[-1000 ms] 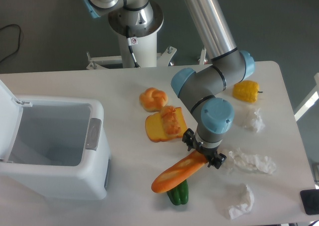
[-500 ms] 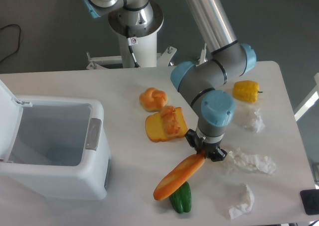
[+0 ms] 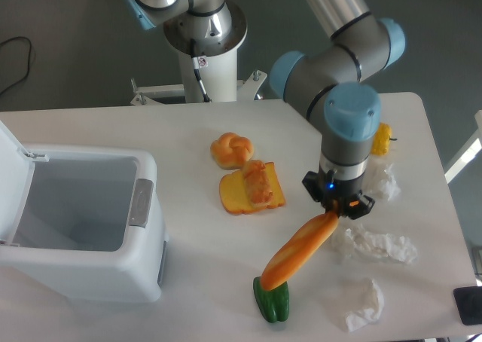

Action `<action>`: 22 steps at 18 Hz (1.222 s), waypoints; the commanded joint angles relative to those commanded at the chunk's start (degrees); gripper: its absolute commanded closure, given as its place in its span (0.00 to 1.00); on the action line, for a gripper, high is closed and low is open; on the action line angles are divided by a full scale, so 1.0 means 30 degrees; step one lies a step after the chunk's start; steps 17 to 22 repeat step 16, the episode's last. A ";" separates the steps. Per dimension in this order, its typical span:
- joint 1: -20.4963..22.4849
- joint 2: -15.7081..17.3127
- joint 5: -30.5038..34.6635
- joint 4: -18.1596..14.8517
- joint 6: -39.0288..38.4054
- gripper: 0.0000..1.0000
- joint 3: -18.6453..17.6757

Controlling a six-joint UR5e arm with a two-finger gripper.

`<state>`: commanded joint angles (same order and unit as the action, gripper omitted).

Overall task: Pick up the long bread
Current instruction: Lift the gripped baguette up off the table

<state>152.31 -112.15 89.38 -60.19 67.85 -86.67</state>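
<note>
Over the right half of the table (image 3: 113, 135), the gripper (image 3: 334, 214) points straight down and has its fingers pinched onto the upper end of the long bread (image 3: 299, 251). The jaws are closed down to the width of the loaf, and a small blue light glows on the wrist just above. No readable writing anywhere; only a tiny red-and-white sticker on the arm's base column (image 3: 200, 62), too small to make out. The baguette hangs tilted, its held end up by the gripper, its free end slanting down to the left and sitting over the top of the green pepper (image 3: 271, 301); whether the two touch, I cannot tell. Left of the loaf lie the toast slice (image 3: 251, 192) and, just behind it, the knotted bun (image 3: 231, 149). A yellow pepper (image 3: 382, 138) peeks out behind the arm. Crumpled white tissues (image 3: 374, 245) lie to the right of the gripper in the picture. The white bin (image 3: 79, 225) stands open at far left.
</note>
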 joint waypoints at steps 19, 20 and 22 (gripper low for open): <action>0.0675 0.0264 -0.0059 -0.3024 0.2988 1.00 0.2787; 0.0675 0.0264 -0.0059 -0.3024 0.2988 1.00 0.2787; 0.0675 0.0264 -0.0059 -0.3024 0.2988 1.00 0.2787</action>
